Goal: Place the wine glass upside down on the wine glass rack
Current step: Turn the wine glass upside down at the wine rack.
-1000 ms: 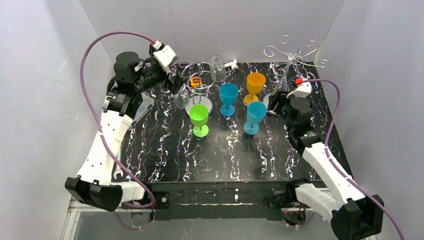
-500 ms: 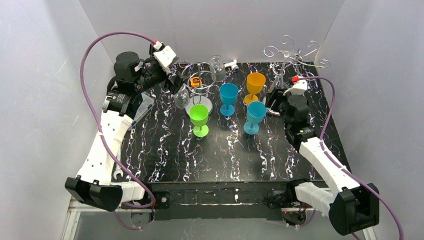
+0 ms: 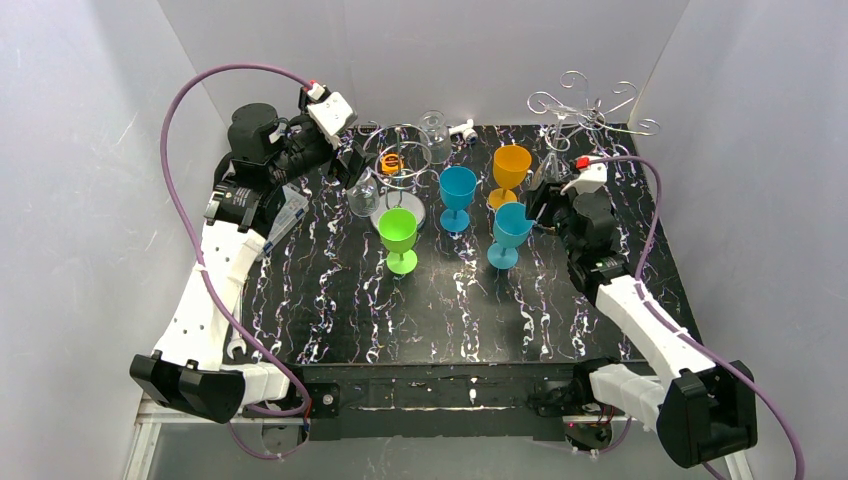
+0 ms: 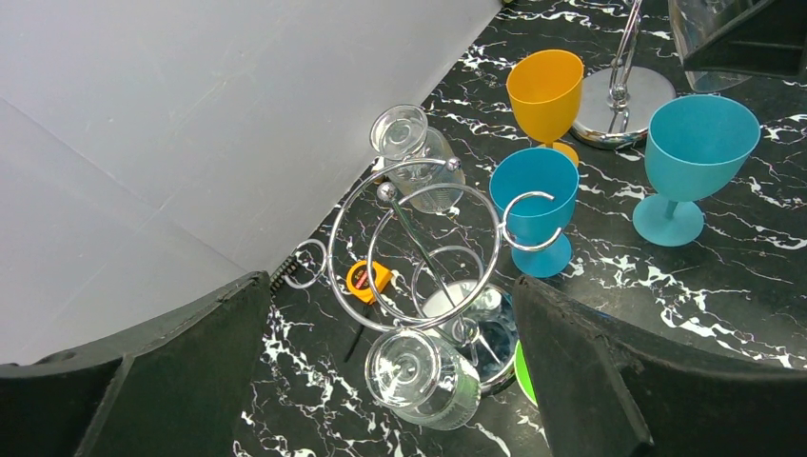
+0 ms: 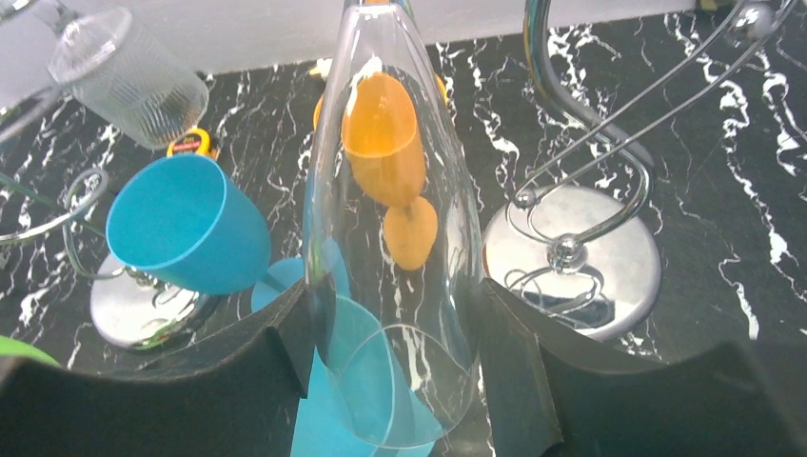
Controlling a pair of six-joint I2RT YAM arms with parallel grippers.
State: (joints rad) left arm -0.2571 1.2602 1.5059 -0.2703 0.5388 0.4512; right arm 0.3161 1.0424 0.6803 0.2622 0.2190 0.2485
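Clear wine glass [image 5: 390, 190] sits pinched in our right gripper [image 5: 400, 371], just left of the silver wine glass rack [image 5: 609, 238], far right. Our left gripper [image 4: 385, 295] is spread wide, holding nothing.

A clear stemmed glass [image 4: 422, 376] sits by a short chrome loop-ring stand [image 4: 419, 248]; beyond, an orange plastic goblet [image 4: 545, 90] neighbours the silver rack's round base [image 4: 636, 93].
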